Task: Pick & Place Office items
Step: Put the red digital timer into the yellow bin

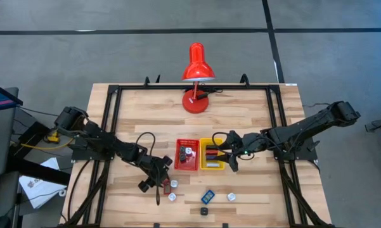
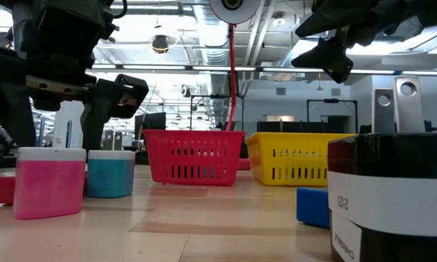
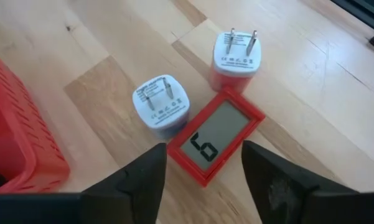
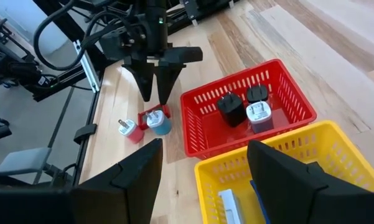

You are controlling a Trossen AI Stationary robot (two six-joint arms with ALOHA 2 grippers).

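Note:
A red timer with a grey display [image 3: 216,140] lies flat on the wood beside the red tray [image 3: 12,140]. Two plug adapters stand next to it with their prongs up, one white and blue [image 3: 162,104], one white and pink [image 3: 236,57]. My left gripper [image 3: 204,152] hangs open just above the timer, fingers pointing steeply down, one finger on each side of its near end [image 4: 153,117]. My right gripper [image 4: 202,146] waits open and empty over the yellow tray [image 4: 280,186]. The red tray [image 4: 249,121] holds two black adapters and a white one.
A blue item [image 1: 208,196], a white adapter [image 1: 231,197] and a black piece [image 1: 204,211] lie near the table's front edge. The red desk lamp [image 1: 196,79] stands at the far middle. The yellow tray holds a white piece [image 4: 230,202]. Black frame rails run along both table sides.

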